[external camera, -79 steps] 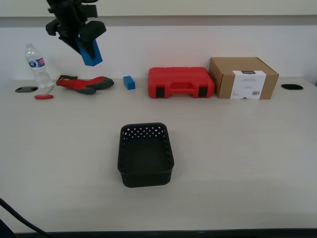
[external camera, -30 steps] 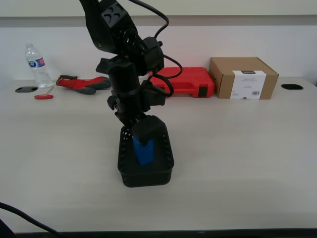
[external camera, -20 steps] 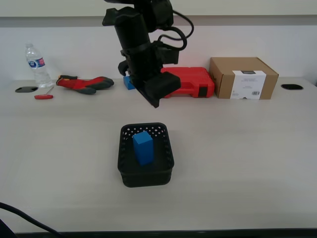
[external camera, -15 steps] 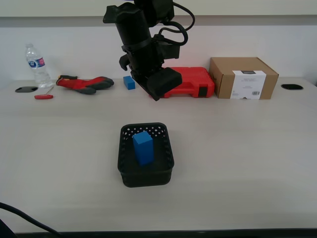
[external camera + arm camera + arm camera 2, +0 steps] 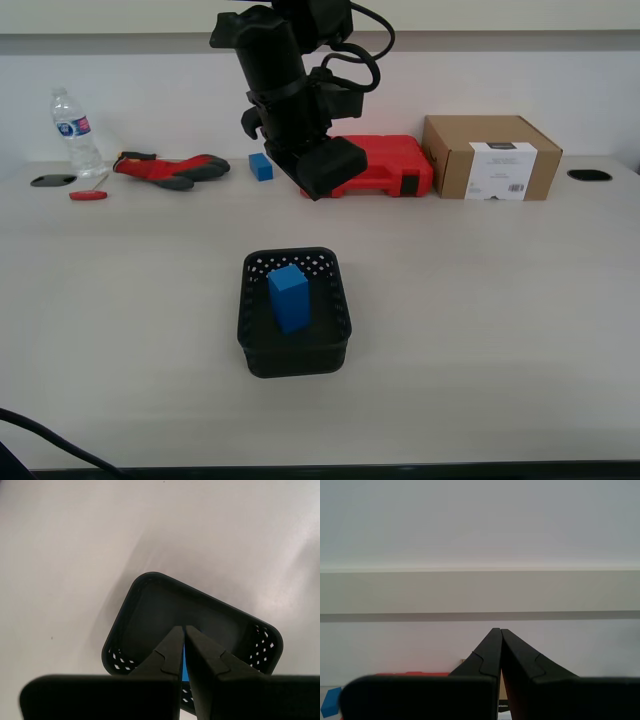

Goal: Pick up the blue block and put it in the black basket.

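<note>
The blue block (image 5: 288,297) stands upright inside the black basket (image 5: 258,330) at the middle of the table. My first gripper (image 5: 316,190) hangs above and behind the basket, shut and empty. In the first wrist view its closed fingertips (image 5: 180,628) point down at the basket (image 5: 150,577), and a sliver of the blue block (image 5: 184,660) shows between the fingers. My second gripper (image 5: 497,630) is shut and empty, facing the wall; it does not show in the exterior view.
Along the back edge lie a water bottle (image 5: 75,130), a red-handled tool (image 5: 88,195), red-and-grey gloves (image 5: 170,168), a small blue cube (image 5: 261,166), a red case (image 5: 380,165) and a cardboard box (image 5: 490,157). The cube (image 5: 330,702) also shows in the second wrist view.
The arm carried the blue block from high at the exterior view's left into the basket, let go of it and rose away. Over the last half second it has barely moved.
</note>
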